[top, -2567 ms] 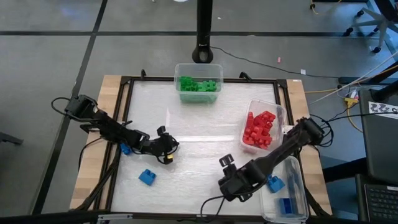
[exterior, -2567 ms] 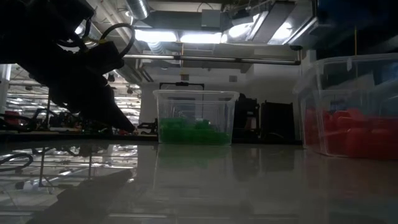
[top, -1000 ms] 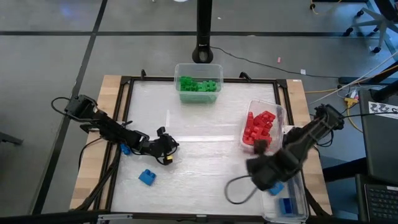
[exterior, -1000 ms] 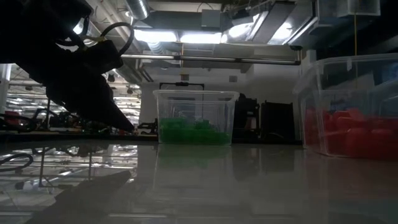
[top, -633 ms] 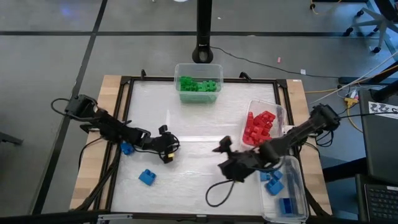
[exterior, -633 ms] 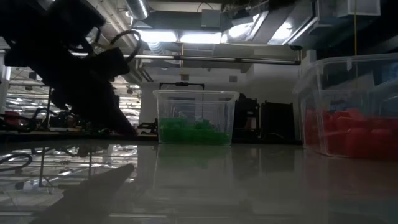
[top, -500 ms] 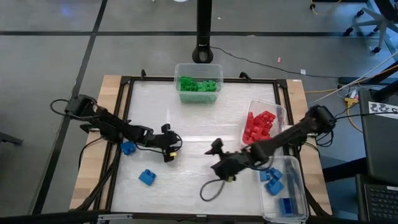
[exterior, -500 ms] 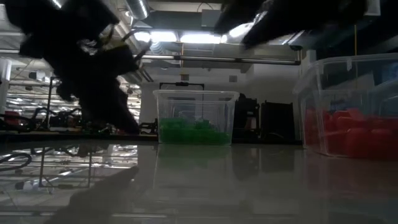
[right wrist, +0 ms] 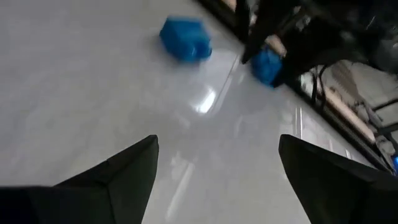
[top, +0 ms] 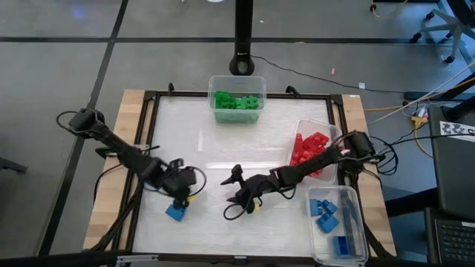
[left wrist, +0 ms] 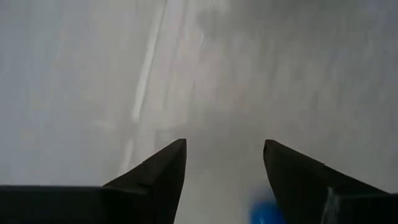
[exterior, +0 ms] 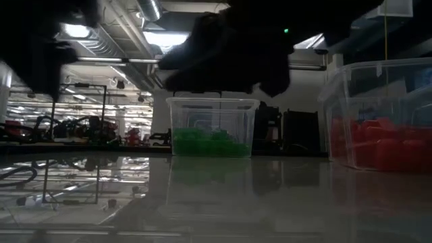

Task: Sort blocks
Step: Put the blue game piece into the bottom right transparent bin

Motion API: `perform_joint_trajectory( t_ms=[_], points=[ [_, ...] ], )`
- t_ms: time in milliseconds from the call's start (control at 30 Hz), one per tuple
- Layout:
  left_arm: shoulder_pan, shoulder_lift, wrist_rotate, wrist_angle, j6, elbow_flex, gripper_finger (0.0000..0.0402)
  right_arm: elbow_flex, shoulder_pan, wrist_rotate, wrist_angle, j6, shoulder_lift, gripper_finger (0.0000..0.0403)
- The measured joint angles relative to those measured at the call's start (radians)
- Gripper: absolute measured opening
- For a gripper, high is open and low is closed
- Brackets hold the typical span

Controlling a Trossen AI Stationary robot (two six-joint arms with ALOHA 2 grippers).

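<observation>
the left tool (top: 182, 194) hangs with fingers spread just above a blue block (top: 175, 212) on the counter (top: 223, 133), while the right tool (top: 236, 194) hovers wide and empty mid-counter.

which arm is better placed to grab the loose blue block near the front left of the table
Left. The left gripper hangs open right by the blue block, which shows between its fingers in the left wrist view. The right gripper, also open and empty, sits mid-table, farther from it.
</observation>
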Motion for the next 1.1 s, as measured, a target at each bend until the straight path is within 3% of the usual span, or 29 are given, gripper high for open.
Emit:
perform_joint_trajectory(
  t_ms=[200, 467, 667, 833, 1100],
  points=[
    [-0.223, 0.002, -0.009, -0.048, -0.32, -0.023, 0.0202, 0.006, 0.002, -0.01, 0.178, 0.0, 0.058, 0.0331],
    [-0.406, 0.015, -0.074, 0.058, -0.483, -0.105, 0.0202, 0.006, 0.003, -0.01, 0.235, 0.015, 0.12, 0.0331],
    [-0.467, 0.063, -0.077, 0.189, -0.411, -0.119, 0.0202, 0.006, 0.003, -0.009, 0.258, 0.101, 0.155, 0.0331],
    [-0.478, 0.128, -0.101, 0.196, -0.318, -0.121, 0.0202, 0.01, 0.003, -0.009, 0.306, 0.107, 0.189, 0.0331],
    [-0.419, 0.164, -0.262, 0.348, -0.063, -0.127, 0.0202, 0.031, 0.003, -0.009, 0.313, 0.107, 0.201, 0.0331]
  ],
)
